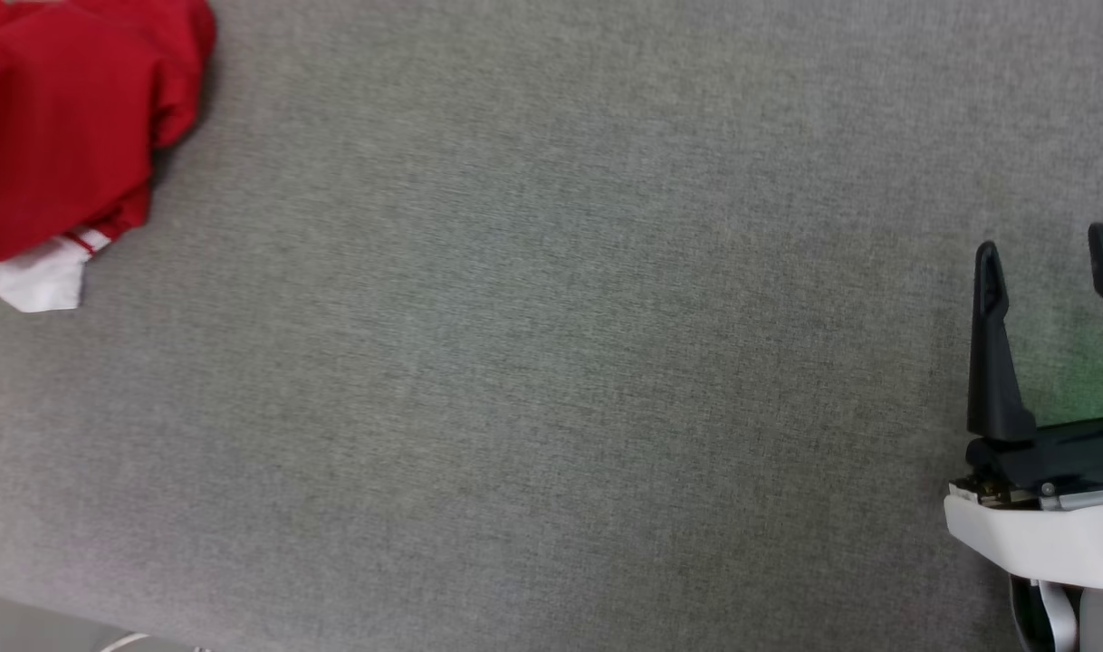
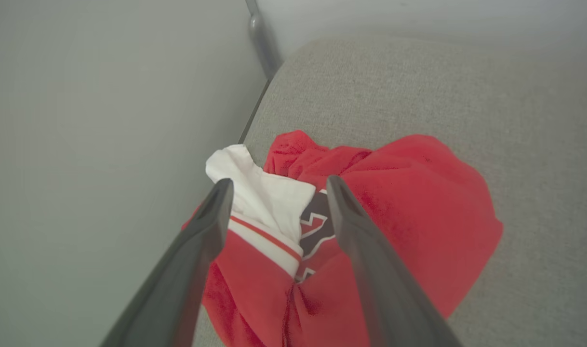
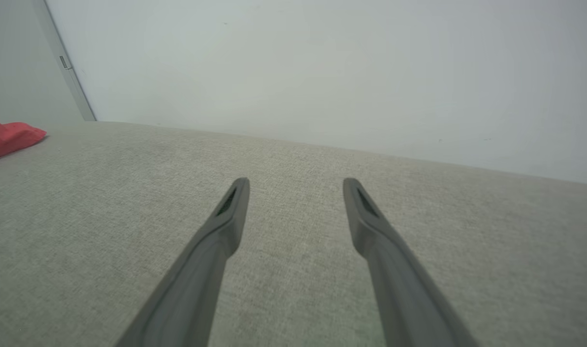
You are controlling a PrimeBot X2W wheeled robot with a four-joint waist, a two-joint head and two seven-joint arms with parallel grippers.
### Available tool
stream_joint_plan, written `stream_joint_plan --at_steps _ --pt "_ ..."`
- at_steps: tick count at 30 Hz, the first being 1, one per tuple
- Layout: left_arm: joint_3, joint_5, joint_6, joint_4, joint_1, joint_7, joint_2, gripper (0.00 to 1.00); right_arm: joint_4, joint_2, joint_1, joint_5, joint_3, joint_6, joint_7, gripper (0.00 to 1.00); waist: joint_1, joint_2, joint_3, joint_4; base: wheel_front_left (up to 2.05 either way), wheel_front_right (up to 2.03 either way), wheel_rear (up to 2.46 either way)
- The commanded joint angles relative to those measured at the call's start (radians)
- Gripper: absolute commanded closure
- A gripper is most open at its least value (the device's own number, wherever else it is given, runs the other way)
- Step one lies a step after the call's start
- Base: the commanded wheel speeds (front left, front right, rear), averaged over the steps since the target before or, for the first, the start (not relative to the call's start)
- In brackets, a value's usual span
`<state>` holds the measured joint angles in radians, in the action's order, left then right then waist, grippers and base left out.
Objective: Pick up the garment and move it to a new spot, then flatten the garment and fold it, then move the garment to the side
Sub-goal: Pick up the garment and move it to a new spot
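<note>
Left gripper (image 2: 276,185), jaws wide over the bunched garment (image 1: 62,136) at ten o'clock, may pinch only its white sleeve (image 2: 269,197); right gripper (image 1: 1045,243) gapes too.

The head camera looks down on the bench (image 1: 551,362). The left wrist camera is close above the garment (image 2: 419,207); the right wrist camera sees it far off.

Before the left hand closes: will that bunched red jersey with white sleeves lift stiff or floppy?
Probably floppy: the crumpled red jersey shirt with white sleeves lies in soft folds, so it should drape from the pinch point of the open left hand. Likely light: its cloth looks thin. Pushed on the grey woven surface, it would probably bunch, not slide.
</note>
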<state>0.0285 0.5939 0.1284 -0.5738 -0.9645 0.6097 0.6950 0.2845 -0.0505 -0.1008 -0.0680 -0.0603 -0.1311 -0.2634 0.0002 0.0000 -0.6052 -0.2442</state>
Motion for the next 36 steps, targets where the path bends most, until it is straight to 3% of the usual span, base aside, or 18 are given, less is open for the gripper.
stream_joint_plan --at_steps 1,7,13,17,18,19,27,36 --pt "-0.012 0.024 -0.001 -0.001 0.006 0.037 0.022 0.00 0.010 0.001 -0.017 -0.007 0.000 0.001 -0.002 0.00 -0.0002 0.0000 -0.036 0.020 0.00 0.00 0.00" --pt "-0.074 0.159 -0.001 0.000 0.033 0.239 0.073 0.00 0.049 0.001 -0.044 -0.019 0.000 0.001 -0.002 0.00 -0.0002 0.0000 -0.106 0.046 0.00 0.00 0.00" --pt "-0.158 0.175 0.000 -0.021 0.067 0.299 0.057 0.00 0.061 0.001 -0.055 -0.028 0.002 0.001 -0.002 0.00 -0.0002 0.0000 -0.153 0.055 0.00 0.00 0.00" --pt "-0.203 0.177 0.000 -0.042 0.076 0.281 0.038 0.00 0.052 0.001 -0.061 -0.030 -0.002 0.001 -0.001 0.00 -0.0002 0.0000 -0.159 0.059 0.00 0.00 0.00" --pt "-0.213 0.183 0.000 -0.043 0.077 0.281 0.039 0.85 0.049 0.001 -0.060 -0.031 -0.003 0.001 -0.001 0.00 -0.0002 0.0000 -0.157 0.059 0.00 0.00 0.00" --pt "-0.224 0.187 0.000 -0.042 0.078 0.283 0.044 1.00 0.045 0.001 -0.059 -0.030 -0.006 0.001 -0.001 0.00 -0.0002 0.0000 -0.154 0.058 0.00 0.00 0.00" --pt "-0.268 0.212 -0.001 0.035 0.032 0.220 0.175 1.00 -0.024 0.001 -0.029 0.005 0.007 0.001 -0.002 0.00 -0.0002 0.0000 0.011 0.055 0.00 0.00 0.00" --pt "-0.378 0.205 -0.001 0.232 -0.029 0.241 0.249 1.00 -0.096 0.001 0.007 0.062 0.027 0.001 -0.002 0.00 -0.0002 0.0000 0.177 0.079 0.00 0.00 0.00"
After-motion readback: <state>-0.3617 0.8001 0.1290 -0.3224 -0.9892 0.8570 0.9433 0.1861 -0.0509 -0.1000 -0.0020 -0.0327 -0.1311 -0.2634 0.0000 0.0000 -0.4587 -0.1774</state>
